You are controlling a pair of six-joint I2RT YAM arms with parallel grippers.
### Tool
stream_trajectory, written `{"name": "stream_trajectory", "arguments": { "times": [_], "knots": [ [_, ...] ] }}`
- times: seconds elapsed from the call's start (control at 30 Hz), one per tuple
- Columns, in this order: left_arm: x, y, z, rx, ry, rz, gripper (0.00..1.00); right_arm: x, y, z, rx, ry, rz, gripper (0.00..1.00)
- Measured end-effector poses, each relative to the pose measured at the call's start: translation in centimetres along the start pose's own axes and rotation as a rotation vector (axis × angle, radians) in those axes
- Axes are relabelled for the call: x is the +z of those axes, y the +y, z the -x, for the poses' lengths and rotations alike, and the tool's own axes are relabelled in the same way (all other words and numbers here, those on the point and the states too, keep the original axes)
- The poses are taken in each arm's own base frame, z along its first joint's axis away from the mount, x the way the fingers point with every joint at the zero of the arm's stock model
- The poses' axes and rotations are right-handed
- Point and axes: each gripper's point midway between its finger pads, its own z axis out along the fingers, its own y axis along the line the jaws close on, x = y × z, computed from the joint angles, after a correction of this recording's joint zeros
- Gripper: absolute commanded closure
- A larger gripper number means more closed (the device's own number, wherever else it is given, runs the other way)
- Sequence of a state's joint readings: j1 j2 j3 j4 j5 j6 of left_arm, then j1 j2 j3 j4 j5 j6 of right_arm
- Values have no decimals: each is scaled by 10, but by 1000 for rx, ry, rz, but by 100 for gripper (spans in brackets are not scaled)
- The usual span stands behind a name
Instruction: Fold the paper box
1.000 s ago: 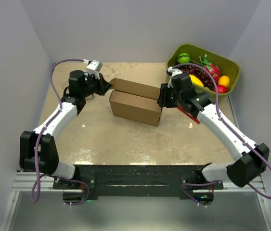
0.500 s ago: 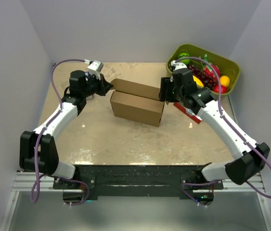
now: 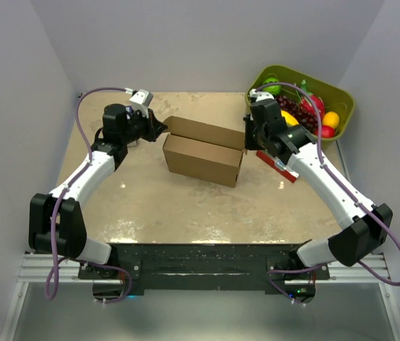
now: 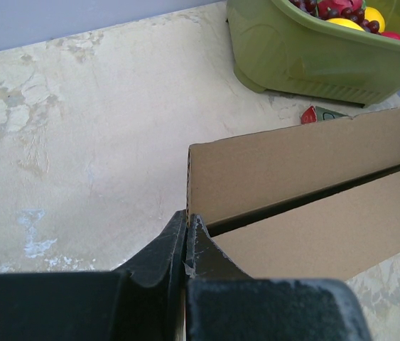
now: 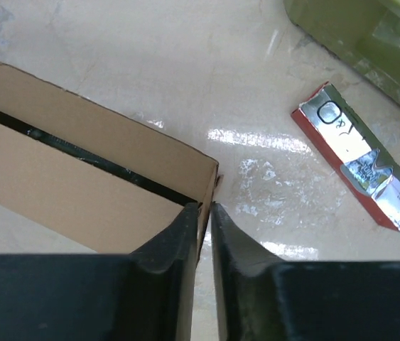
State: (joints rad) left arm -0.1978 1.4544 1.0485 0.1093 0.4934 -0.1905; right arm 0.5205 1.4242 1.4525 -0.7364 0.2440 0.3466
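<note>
The box (image 3: 203, 153) sits on the table (image 3: 150, 206), spanning the space between both grippers. The left gripper (image 4: 186, 238) has its fingers pressed together on the thin wall at the box's near corner, and the brown panels run on beyond the tips. The right gripper (image 5: 204, 213) pinches the wall at the opposite corner likewise. A red packet (image 5: 359, 167) lies past its fingers, beside the green bin (image 4: 313, 57).
</note>
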Motion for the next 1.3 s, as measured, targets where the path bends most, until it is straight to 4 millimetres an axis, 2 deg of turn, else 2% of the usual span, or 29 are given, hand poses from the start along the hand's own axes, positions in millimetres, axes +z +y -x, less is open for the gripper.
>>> {"name": "stream_trajectory", "arguments": {
  "times": [0.27,0.77,1.3],
  "knots": [
    [0,0,-1,-8,-5,4,100,1,-4,-2,13,-14,-5,100],
    [3,-6,1,4,-27,31,100,-11,1,-13,173,-128,34,100],
    [4,-6,0,7,-29,53,100,-12,11,-16,250,-237,8,100]
  ]
}}
